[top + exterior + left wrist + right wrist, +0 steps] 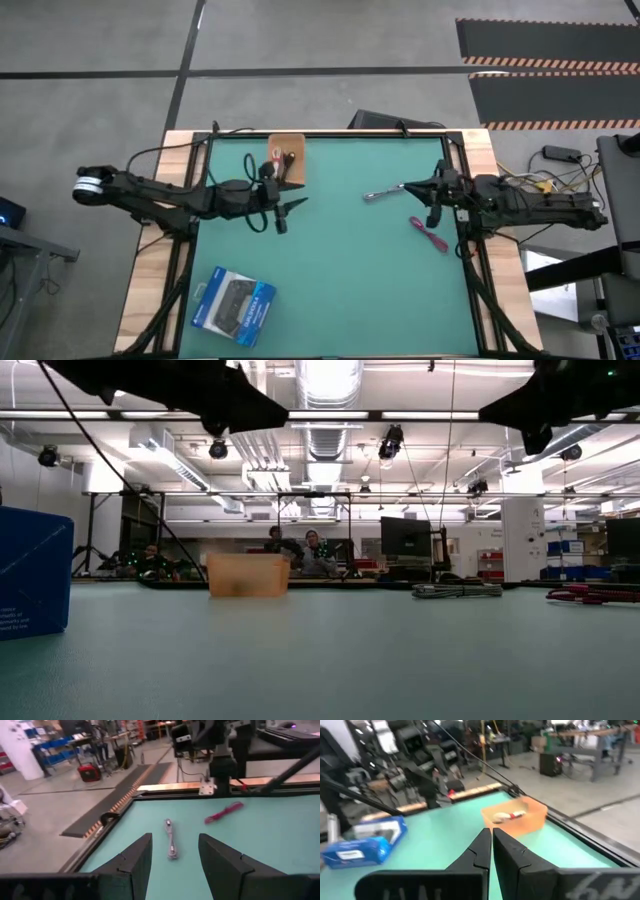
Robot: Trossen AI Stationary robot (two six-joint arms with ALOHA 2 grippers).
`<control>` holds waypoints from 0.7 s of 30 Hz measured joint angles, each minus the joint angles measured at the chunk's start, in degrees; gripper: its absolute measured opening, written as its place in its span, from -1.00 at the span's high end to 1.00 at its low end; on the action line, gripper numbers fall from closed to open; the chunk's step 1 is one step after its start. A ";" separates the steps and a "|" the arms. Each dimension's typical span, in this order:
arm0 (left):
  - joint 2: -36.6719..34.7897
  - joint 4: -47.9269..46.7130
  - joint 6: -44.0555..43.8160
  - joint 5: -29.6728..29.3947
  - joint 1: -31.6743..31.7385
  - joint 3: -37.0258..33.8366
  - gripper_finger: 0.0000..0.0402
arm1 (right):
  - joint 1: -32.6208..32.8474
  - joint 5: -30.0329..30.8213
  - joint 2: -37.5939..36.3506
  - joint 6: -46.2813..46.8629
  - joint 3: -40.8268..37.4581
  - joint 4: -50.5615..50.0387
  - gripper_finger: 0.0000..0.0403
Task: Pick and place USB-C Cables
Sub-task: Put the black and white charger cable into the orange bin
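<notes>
Left claw (284, 213) agape near orange bin (287, 160), blue box (234, 306) well apart

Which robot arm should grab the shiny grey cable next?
Probably the right one. The right gripper hangs just beside the silver-grey cable, though its fingers are shut and must open first. The left gripper is open but sits farther off, near the orange bin.
</notes>
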 joint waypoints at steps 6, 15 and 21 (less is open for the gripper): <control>-2.39 0.26 -0.02 -1.17 0.00 -1.50 0.27 | 0.00 0.24 8.83 -0.02 4.74 -1.74 0.96; -2.10 0.17 0.02 -1.27 0.00 -1.63 0.27 | -1.50 0.00 20.91 -1.23 16.34 -20.75 0.96; -2.10 0.63 -0.03 -2.06 -0.02 -1.84 0.27 | -4.83 -0.90 28.26 -5.18 22.59 -29.08 0.96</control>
